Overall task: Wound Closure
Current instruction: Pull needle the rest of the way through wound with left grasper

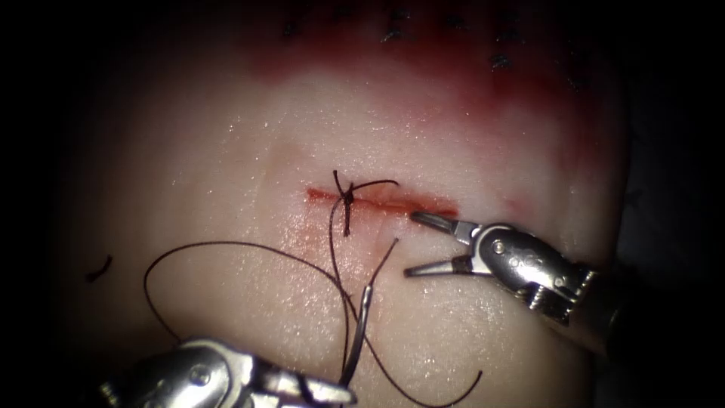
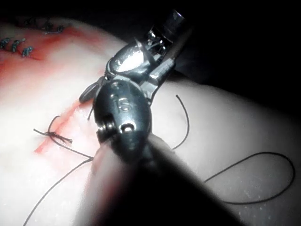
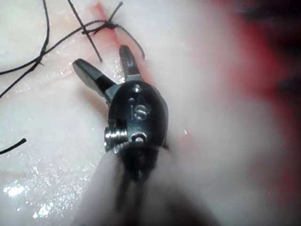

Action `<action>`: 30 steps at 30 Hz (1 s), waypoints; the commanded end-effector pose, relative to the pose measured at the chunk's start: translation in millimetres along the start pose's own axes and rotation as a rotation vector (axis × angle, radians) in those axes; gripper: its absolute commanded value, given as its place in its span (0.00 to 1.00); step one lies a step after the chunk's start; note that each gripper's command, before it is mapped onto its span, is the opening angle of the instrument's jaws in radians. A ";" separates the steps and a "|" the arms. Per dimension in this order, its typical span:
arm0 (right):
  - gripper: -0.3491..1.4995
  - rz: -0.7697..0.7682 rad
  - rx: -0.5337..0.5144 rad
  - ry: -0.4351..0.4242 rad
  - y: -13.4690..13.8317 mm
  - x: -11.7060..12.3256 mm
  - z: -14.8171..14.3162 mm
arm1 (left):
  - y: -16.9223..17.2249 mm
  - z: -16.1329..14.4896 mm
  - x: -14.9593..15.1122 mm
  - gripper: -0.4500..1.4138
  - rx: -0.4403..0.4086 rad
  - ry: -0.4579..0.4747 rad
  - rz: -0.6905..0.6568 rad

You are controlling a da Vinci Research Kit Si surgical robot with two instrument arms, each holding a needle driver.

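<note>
The cut [image 1: 393,202] runs across the tissue [image 1: 226,151], and a knotted stitch [image 1: 346,198] sits near its left end. My right tool [image 1: 410,244] hovers at the cut's right end with its jaws spread and nothing between them. In the right wrist view, the right tool [image 3: 106,65] is open beside the knot [image 3: 110,26]. My left tool [image 1: 340,393] is at the near edge, shut on the needle [image 1: 361,325] near its lower end. The needle rises free of the tissue, in front of the cut. Thread [image 1: 226,245] loops from the knot across the near tissue.
Red fluid [image 1: 453,83] stains the far tissue, where several dark older stitches [image 1: 393,34] lie. A short cut end of thread [image 1: 98,268] rests at the left. In the left wrist view, the left tool's body [image 2: 123,117] stands before the right tool [image 2: 136,61].
</note>
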 end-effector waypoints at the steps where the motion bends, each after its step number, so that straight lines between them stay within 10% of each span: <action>1: 0.82 0.001 0.006 0.004 0.0 -0.3 1.1 | -0.2 0.5 0.1 0.05 0.000 -0.002 0.004; 23: 0.71 0.043 0.051 -0.218 -0.9 -8.8 2.7 | 2.4 -1.0 6.0 0.05 0.064 0.029 0.100; 30: 0.22 0.063 0.097 -0.204 -2.0 -8.0 2.6 | 2.1 -2.6 7.7 0.05 0.132 0.056 0.114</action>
